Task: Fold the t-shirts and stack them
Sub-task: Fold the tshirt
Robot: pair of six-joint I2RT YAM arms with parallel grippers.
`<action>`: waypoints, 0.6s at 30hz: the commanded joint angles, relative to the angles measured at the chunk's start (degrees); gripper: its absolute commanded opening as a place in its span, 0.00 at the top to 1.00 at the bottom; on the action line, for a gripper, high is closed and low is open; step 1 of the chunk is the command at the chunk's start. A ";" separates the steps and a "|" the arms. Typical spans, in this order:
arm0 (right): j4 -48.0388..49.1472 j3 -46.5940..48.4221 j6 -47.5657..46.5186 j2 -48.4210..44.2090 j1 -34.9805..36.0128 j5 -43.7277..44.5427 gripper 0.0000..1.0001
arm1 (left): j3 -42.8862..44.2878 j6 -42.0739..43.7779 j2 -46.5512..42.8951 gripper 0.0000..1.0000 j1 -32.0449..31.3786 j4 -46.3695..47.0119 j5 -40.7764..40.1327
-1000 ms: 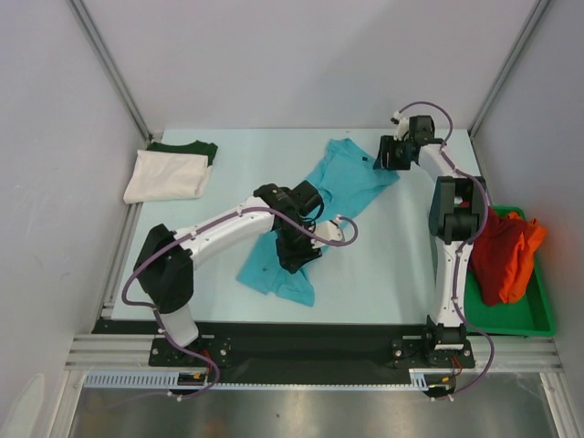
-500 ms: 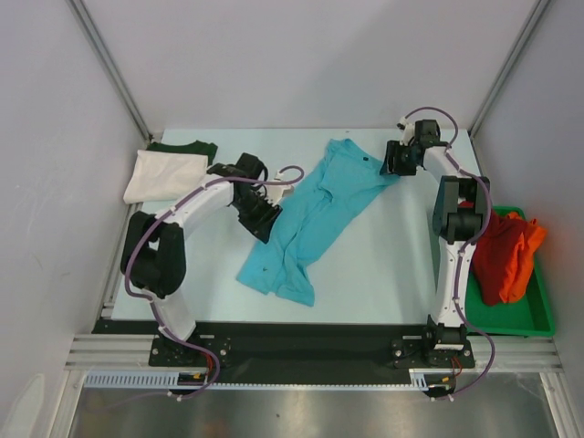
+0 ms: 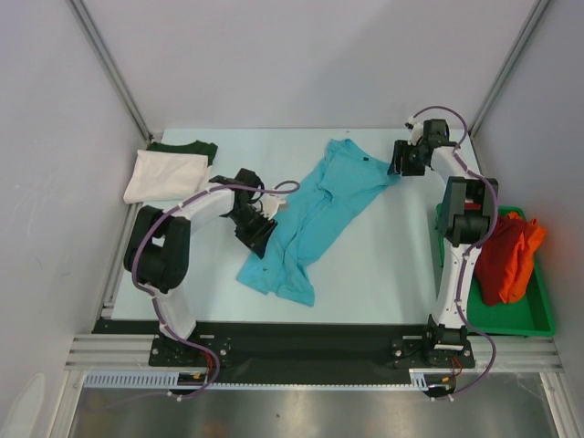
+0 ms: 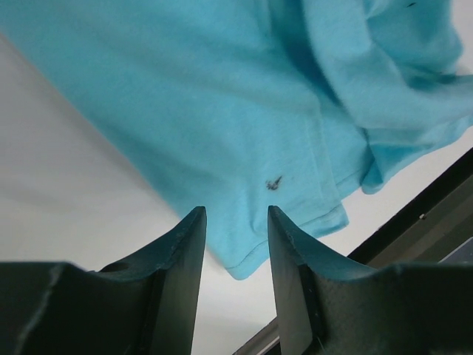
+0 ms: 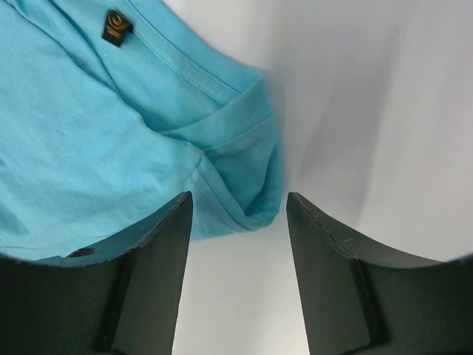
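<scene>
Turquoise cloth takes up the middle of the table (image 3: 383, 265): the turquoise t-shirt (image 3: 315, 214) lies rumpled on a diagonal, its collar end at the far right and its hem end near the front, left of centre. Its lower hem stops short of the table's front edge, with a strip of bare surface between. There is open tabletop to the right of the shirt, as far as the right arm's column, and more to its left, out to the left arm. At the far left corner the white t-shirt (image 3: 167, 175) lies folded on top of the dark green t-shirt (image 3: 187, 146), of which only a far strip shows. Both are well apart from the turquoise one. The red t-shirt (image 3: 493, 255) and orange t-shirt (image 3: 527, 246) are heaped in the green tray (image 3: 520, 318) at the right edge.

The left gripper (image 4: 236, 211) sits at the shirt's left side edge with a narrow gap between its fingers and nothing clamped. A hem corner shows just past the tips; whether they brush the cloth is hard to say from this angle. The right gripper (image 5: 238, 198) is spread wider at the shirt's far right corner. A folded sleeve edge lies just ahead of the gap, not pinched, with bare table beyond it.
</scene>
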 commanded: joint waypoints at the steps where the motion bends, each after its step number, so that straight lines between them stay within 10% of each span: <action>1: 0.22 -1.15 -1.04 -1.20 -0.27 -0.09 0.41 | -0.90 1.46 0.37 0.56 1.95 1.19 0.02; 7: -0.13 0.86 -1.39 2.13 -0.27 -1.93 0.56 | -2.13 1.20 -1.30 0.56 2.04 1.01 0.63; 13: 0.13 5.17 -1.48 5.12 0.17 -3.62 1.00 | -4.50 0.32 -2.53 0.57 1.96 1.80 0.55; 18: 1.36 13.75 -0.69 9.68 0.08 -0.89 1.00 | -5.82 -0.21 -4.81 0.57 1.96 3.21 -1.73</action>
